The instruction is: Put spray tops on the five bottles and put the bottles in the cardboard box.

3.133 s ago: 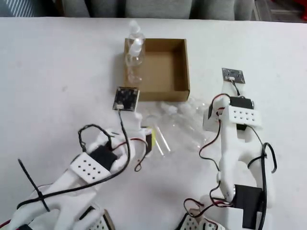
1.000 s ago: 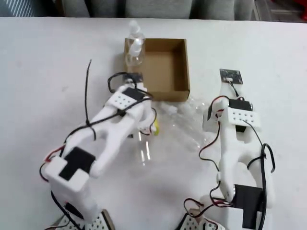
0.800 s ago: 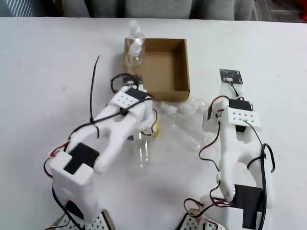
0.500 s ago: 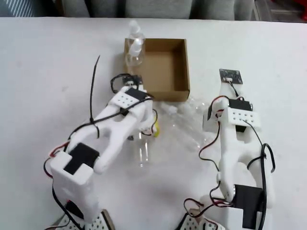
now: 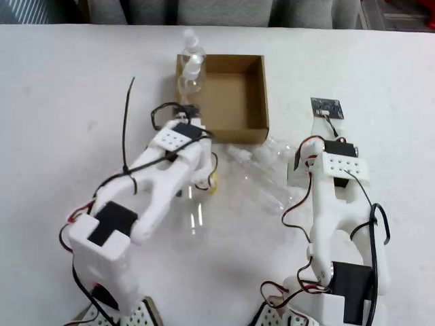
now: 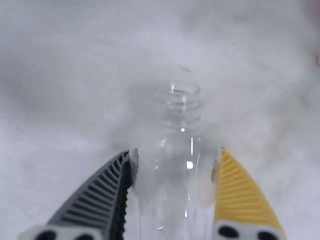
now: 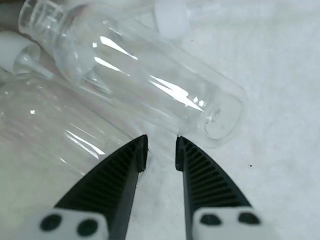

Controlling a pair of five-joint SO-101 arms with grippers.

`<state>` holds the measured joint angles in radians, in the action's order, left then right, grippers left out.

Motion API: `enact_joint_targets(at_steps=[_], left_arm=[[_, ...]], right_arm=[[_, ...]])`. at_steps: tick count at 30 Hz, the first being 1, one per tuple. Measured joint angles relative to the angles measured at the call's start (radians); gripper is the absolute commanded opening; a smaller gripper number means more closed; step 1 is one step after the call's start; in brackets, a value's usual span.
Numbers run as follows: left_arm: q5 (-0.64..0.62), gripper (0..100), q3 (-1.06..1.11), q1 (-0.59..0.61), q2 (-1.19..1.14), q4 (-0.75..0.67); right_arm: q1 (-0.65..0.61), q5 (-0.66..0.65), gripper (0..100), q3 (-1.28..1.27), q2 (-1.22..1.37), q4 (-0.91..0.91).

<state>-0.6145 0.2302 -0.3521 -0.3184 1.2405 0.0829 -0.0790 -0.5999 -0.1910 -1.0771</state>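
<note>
My left gripper is shut on a clear bottle with a bare threaded neck and no top. From above, that bottle lies on the white table under the left gripper, in front of the cardboard box. Two bottles with spray tops stand at the box's far left corner. Several clear bottles lie in a heap in front of the box. My right gripper sits shut beside that heap, nothing in the thin slit between its fingertips, close to a lying bottle.
A white spray top lies past the bottle in the right wrist view. The right arm rests to the right of the heap. The table's left and far right sides are bare white surface.
The left arm moved farther out over the table toward the box, and its bottle now lies a little farther left. The right arm has kept still.
</note>
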Motion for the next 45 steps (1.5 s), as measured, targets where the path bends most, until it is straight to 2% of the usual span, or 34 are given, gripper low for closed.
enact_joint_targets(at_steps=[2, 5, 11, 24, 31, 40, 45], left_arm=[[0.002, 41, 0.000, 0.006, 0.000, 0.003], [0.003, 44, 0.000, 0.006, 0.000, 0.014], [0.006, 44, 0.000, 0.009, 0.026, 0.071], [0.137, 44, -0.101, 0.078, 0.046, 0.135], [0.141, 26, -0.101, 0.075, 0.046, 0.147], [0.193, 35, -0.141, 0.075, -0.008, 0.147], [0.199, 35, -0.143, 0.075, -0.009, 0.147]], right_arm=[[0.000, 0.000, 7.0, 0.000, 0.000, 0.000], [0.000, 0.000, 7.0, 0.000, 0.000, 0.000], [0.000, 0.000, 7.0, 0.000, 0.000, 0.000], [0.000, 0.000, 7.0, 0.000, 0.000, 0.000], [0.000, 0.000, 7.0, 0.000, 0.000, 0.000], [0.000, 0.000, 7.0, 0.000, 0.000, 0.000], [0.000, 0.000, 7.0, 0.000, 0.000, 0.000]])
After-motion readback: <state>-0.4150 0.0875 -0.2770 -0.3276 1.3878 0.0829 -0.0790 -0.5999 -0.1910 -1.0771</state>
